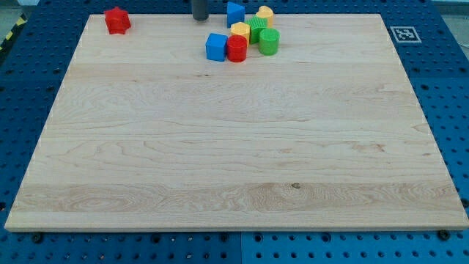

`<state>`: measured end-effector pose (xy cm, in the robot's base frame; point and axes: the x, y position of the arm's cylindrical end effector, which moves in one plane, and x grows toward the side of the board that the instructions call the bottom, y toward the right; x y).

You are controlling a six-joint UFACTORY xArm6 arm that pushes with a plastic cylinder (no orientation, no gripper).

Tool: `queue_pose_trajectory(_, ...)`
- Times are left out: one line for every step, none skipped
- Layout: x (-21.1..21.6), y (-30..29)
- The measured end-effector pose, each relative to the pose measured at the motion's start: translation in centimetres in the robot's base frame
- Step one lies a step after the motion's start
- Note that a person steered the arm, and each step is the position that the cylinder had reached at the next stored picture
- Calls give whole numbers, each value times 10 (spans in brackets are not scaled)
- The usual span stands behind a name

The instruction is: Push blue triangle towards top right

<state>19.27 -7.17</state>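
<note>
The wooden counter [234, 147] filled most of the view, resting on a blue pegboard base [447, 88] that carried a small black-and-white marker tag [402, 34] off the counter's top right corner.

The rod [200, 9] entered from the view's top edge, standing roughly upright; only its short lower section was visible. My tip [200, 20] sat on the counter near the top edge, just to the left of the blue triangle [234, 12], with a small gap between them. The end effector was a plain rod with nothing to spread or press together, so no grasp state could be told.

The blue triangle lay at the top edge, at the upper left of a tight cluster of blocks. In that cluster: blue cube [216, 47] at lower left, touching the red cylinder [236, 49]; green cylinder [269, 42] at lower right; green block [257, 29], shape unclear, in the middle; yellow hexagonal block [239, 31] between it and the blue cube; yellow heart-shaped block at top right.

A red block [116, 20], shape unclear, sat alone near the top left corner, well apart from the rest.
</note>
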Motion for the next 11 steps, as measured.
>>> queue_pose_trajectory(1,8)
queue_pose_trajectory(0,28)
queue_pose_trajectory(0,50)
queue_pose_trajectory(1,61)
queue_pose_trajectory(1,76)
queue_pose_trajectory(1,107)
queue_pose_trajectory(0,141)
queue_pose_trajectory(0,174)
queue_pose_trajectory(0,201)
queue_pose_trajectory(0,225)
queue_pose_trajectory(-1,247)
